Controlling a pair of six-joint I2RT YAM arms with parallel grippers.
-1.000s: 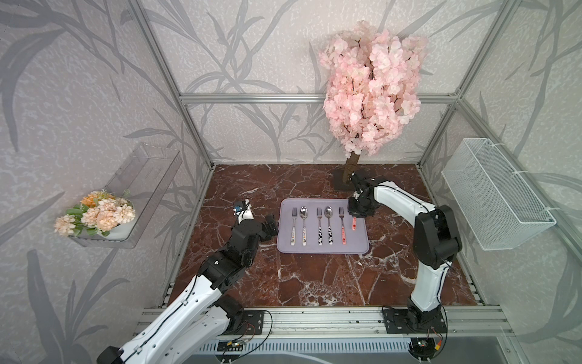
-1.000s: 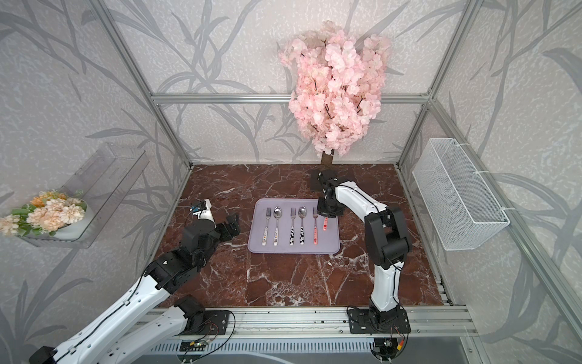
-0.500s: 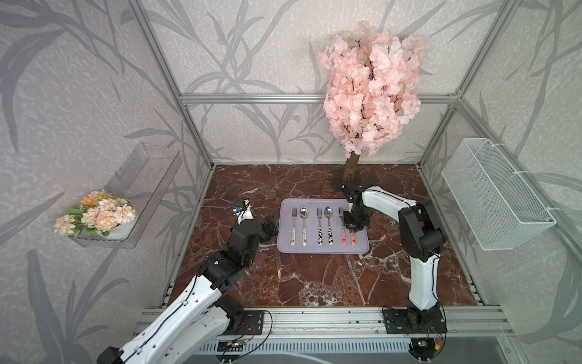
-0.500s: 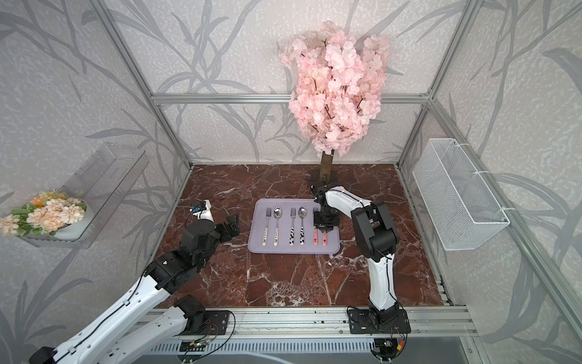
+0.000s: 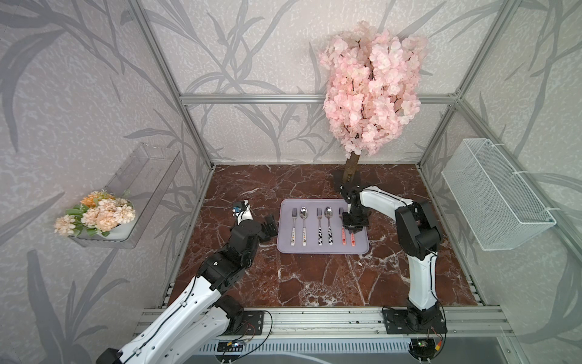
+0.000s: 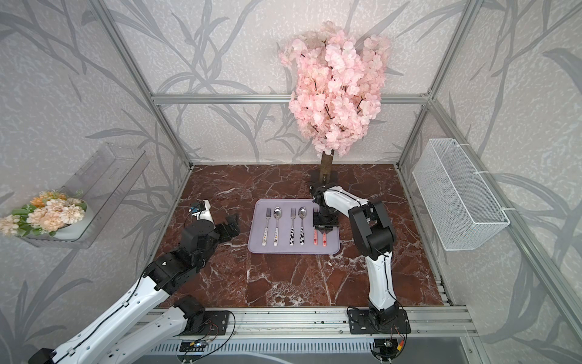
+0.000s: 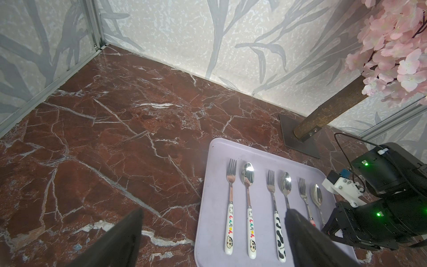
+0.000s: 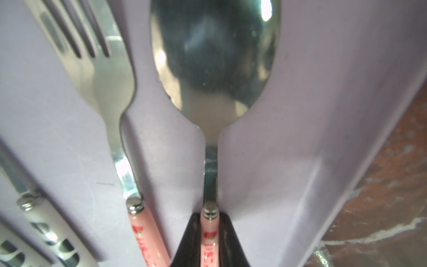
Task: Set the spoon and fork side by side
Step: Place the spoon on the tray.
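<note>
Right gripper [image 8: 209,222] clamps the handle of the pink spoon [image 8: 215,57], beside the pink fork [image 8: 108,87] on the tray [image 5: 315,249]. From above, the arm hides the bowl. Left gripper [image 5: 271,224] spread wide, holding nothing.

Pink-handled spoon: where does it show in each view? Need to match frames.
In a top view: pink-handled spoon is last in the row on the lilac tray, with its bowl hidden under the right gripper.
In a top view: same place, only the handle shows.
Left wrist: bowl at the row's end, beside that gripper.
Right wrist: fills the centre, handle clamped.
Shared landmark: pink-handled fork lying right beside it.
</note>
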